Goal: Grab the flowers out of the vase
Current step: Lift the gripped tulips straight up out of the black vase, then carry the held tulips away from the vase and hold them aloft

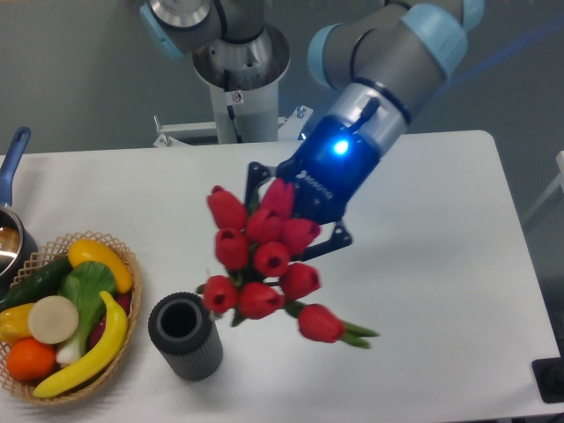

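Note:
The flowers (261, 257), a bunch of red tulip buds with green stems, hang in the air above the table, to the upper right of the vase. The vase (185, 337) is a short dark grey ribbed cylinder standing upright near the front, its hollow empty. My gripper (295, 216) is behind the bunch with a blue light lit on its wrist. Its black fingers (256, 181) show on either side of the buds and appear shut on the bunch; the stems in the grip are hidden by the buds.
A woven basket (123, 264) of yellow, green and orange fruit and vegetables sits at the front left, next to the vase. A blue-handled metal pot (11, 231) is at the left edge. The arm's base (238, 79) stands behind the table.

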{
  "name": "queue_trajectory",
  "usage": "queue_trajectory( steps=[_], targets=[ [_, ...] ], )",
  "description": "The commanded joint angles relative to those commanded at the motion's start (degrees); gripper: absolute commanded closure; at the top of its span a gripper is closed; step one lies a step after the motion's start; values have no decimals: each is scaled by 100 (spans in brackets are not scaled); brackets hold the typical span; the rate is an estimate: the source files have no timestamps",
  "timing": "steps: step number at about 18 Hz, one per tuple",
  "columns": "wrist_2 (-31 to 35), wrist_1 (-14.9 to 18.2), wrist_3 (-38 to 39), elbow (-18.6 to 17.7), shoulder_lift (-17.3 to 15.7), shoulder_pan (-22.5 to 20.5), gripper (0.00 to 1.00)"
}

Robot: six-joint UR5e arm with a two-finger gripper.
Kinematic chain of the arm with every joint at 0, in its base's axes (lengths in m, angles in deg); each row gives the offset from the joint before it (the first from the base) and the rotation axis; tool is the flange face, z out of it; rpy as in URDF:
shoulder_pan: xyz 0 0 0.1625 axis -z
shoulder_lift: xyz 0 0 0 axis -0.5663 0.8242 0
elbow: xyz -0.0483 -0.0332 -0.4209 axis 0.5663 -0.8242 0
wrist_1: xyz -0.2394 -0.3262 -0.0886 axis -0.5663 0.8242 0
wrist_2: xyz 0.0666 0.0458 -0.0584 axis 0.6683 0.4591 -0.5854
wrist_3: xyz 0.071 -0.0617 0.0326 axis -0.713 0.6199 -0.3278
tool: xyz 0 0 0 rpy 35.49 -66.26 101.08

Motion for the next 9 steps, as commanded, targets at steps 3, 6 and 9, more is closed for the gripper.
queue_trajectory(
  steps=[3, 6, 9],
  targets=[
    [720, 9, -465, -184, -17, -9, 92],
    [1606, 9, -765, -369, -53, -18, 97],
    [2153, 18, -1072, -413, -44, -123, 97]
  ],
)
